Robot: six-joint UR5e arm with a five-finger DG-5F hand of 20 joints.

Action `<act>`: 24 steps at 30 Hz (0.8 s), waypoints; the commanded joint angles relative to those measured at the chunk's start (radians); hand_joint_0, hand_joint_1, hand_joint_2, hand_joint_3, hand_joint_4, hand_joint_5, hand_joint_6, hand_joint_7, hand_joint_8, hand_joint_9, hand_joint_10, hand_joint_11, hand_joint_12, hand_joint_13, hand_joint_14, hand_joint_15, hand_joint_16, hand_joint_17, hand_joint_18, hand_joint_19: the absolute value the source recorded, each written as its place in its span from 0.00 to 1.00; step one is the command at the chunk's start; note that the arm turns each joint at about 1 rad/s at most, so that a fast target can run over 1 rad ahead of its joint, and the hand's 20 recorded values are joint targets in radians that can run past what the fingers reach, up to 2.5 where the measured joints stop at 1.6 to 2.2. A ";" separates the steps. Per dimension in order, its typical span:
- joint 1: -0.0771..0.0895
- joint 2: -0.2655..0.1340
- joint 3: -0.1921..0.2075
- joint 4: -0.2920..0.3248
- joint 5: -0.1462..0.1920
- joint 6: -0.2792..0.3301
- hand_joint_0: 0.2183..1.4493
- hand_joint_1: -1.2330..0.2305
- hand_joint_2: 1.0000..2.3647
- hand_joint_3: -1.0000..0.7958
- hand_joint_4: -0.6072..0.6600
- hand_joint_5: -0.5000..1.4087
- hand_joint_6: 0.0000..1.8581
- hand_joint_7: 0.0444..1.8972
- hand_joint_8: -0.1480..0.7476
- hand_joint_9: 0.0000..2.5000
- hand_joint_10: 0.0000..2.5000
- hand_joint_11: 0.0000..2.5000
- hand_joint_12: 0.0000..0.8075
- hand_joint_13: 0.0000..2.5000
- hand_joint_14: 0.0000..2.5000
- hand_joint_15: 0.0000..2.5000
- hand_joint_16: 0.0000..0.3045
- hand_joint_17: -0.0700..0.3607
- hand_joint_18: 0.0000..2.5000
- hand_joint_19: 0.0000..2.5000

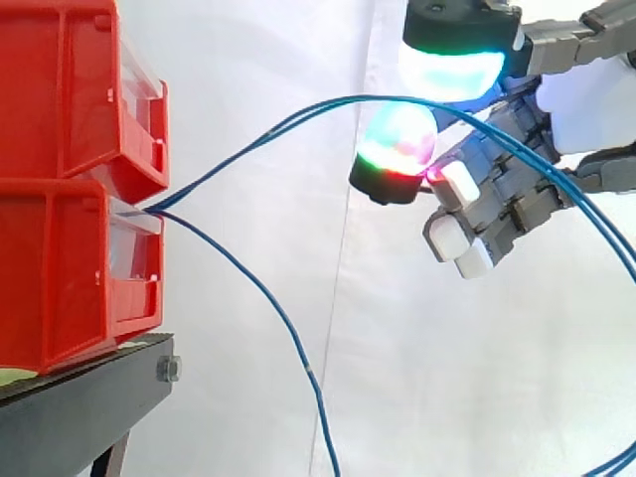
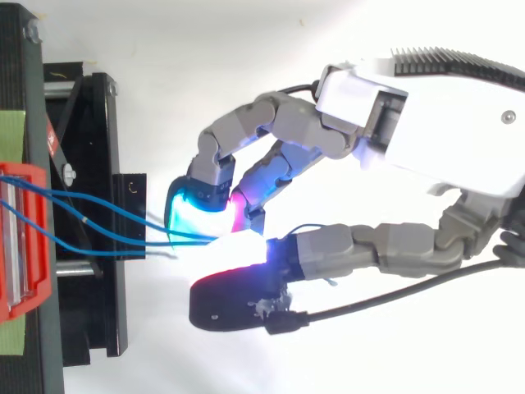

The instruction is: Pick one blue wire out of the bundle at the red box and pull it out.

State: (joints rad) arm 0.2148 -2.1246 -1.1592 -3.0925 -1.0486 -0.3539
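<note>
The hand (image 1: 517, 189) comes in from 3 o'clock in the side view and sits high up, near 2 o'clock. Its fingers are bent. Two glowing fingertips (image 1: 452, 60) press toward each other, one on top and one below. They pinch the blue wires (image 1: 268, 133) between them, so the hand is closed on the wires. Seen from above, the hand (image 2: 443, 139) reaches toward 9 o'clock, and the wires run in between its glowing tips.

Two red boxes are stacked at 9 o'clock in the side view. The top box (image 1: 60, 89) sits on the bottom box (image 1: 50, 268). The blue wires come out at the front of the bottom box, right at its top edge. From there they climb toward 2 o'clock to the hand. Past the hand they run on down toward 4 o'clock.

One more blue wire (image 1: 268, 300) comes out of the same spot. It hangs loose and drops toward 6 o'clock. The hand is not touching it.

You cannot tell what else is inside the boxes.

From above, the wires lie across the red box (image 2: 41, 279) at 9 o'clock.

The boxes stand on a black stand (image 1: 79, 397). A white curtain (image 1: 229, 397) hangs behind everything.
</note>
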 commanded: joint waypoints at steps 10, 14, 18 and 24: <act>0.000 -0.002 -0.001 -0.012 -0.016 0.016 0.32 0.30 0.01 0.37 0.64 0.17 0.52 0.45 0.56 0.37 0.01 0.32 0.52 0.35 0.01 0.21 0.18 0.45 0.32 0.18; 0.000 -0.002 -0.001 -0.012 -0.016 0.015 0.28 0.33 0.00 0.31 0.64 0.17 0.52 0.44 0.57 0.37 0.00 0.32 0.53 0.35 0.01 0.21 0.18 0.45 0.32 0.19; -0.005 -0.003 -0.016 -0.003 -0.014 0.010 0.27 0.39 0.00 0.32 0.65 0.17 0.51 0.45 0.57 0.38 0.00 0.32 0.54 0.35 0.01 0.21 0.18 0.46 0.31 0.19; -0.005 -0.003 -0.020 0.029 -0.011 0.009 0.29 0.42 0.01 0.34 0.64 0.18 0.51 0.47 0.57 0.39 0.00 0.31 0.54 0.35 0.01 0.20 0.18 0.45 0.31 0.19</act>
State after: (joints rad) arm 0.2105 -2.1272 -1.1774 -3.0759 -1.0615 -0.3440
